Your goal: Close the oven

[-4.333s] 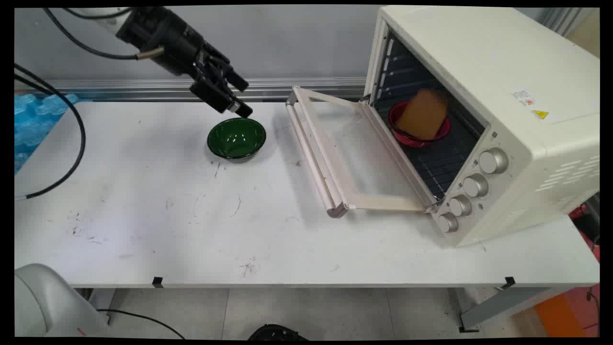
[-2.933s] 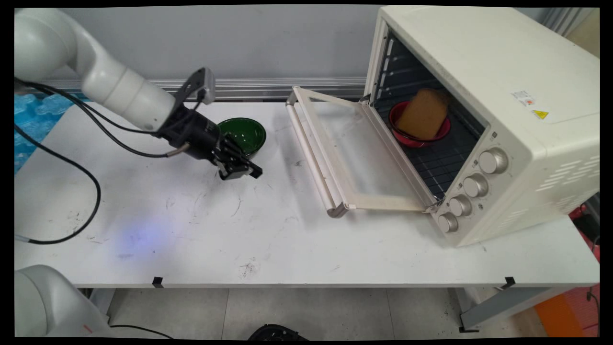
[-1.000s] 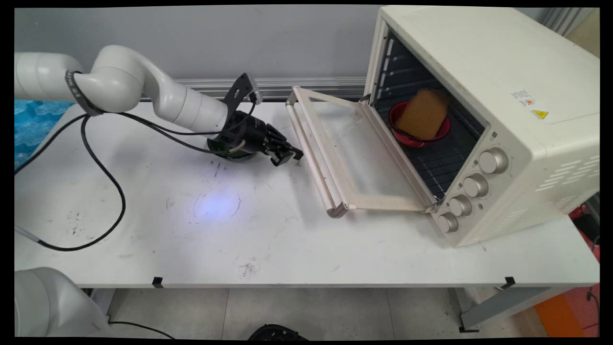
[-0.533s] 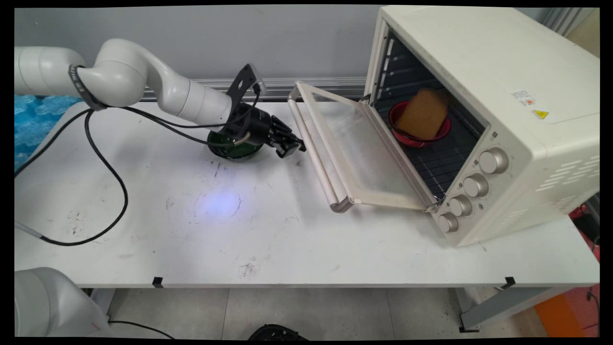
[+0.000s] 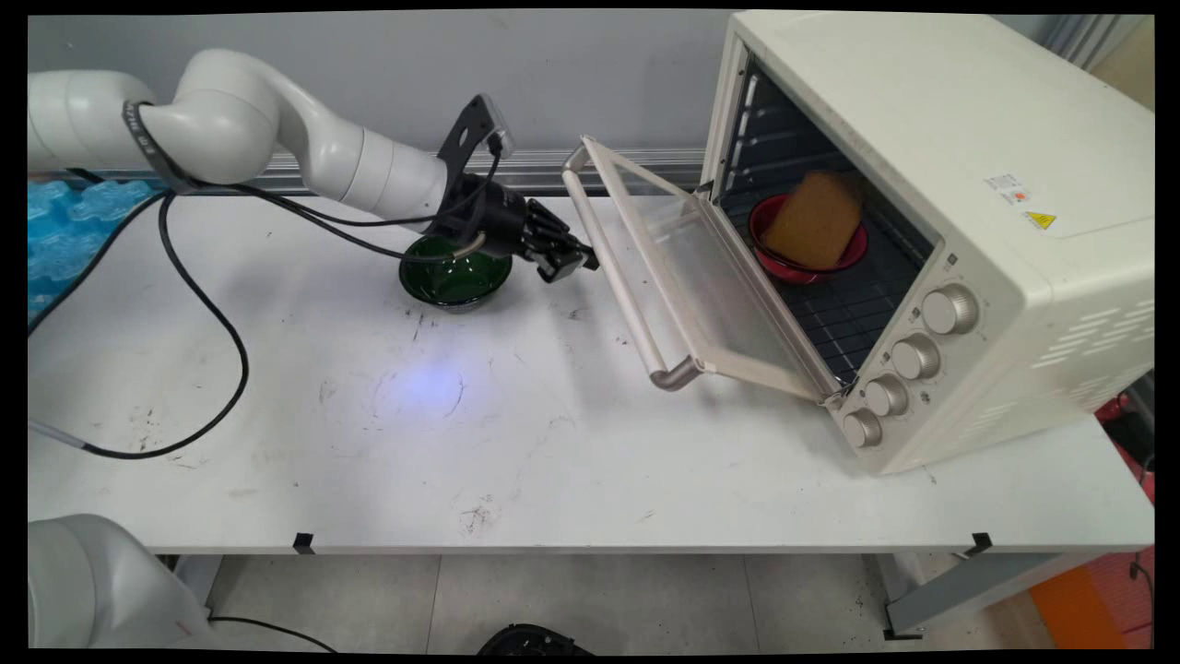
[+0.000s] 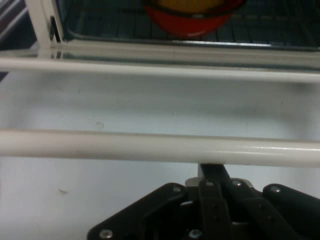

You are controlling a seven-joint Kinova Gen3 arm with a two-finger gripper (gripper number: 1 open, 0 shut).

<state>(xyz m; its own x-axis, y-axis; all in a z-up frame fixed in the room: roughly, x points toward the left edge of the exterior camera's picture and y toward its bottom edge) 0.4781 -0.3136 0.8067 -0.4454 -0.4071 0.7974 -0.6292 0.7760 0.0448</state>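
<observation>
My gripper (image 5: 573, 266) sits low over the tabletop (image 5: 369, 415), pointing toward 3 o'clock in the main view. Its tip is under and against the handle bar (image 5: 616, 277) of the toaster oven (image 5: 931, 231) door (image 5: 701, 277). In the hand view, the handle bar (image 6: 160, 147) crosses just above my gripper (image 6: 212, 172) linkage. Only one finger stub shows behind the bar, so I cannot tell how far the gripper is open or whether it grips anything; contact appears to be from below.

The door is partly raised, tilted between flat and upright, hinged at the oven's lower front edge. Inside the oven, on the wire rack, a red bowl (image 5: 807, 249) holds a brown slice of bread (image 5: 816, 217) leaning upright.

A green bowl (image 5: 454, 277) rests on the tabletop at 9 o'clock from my gripper, just beside it and partly under my wrist. Black cables (image 5: 198, 304) hang from my arm.
</observation>
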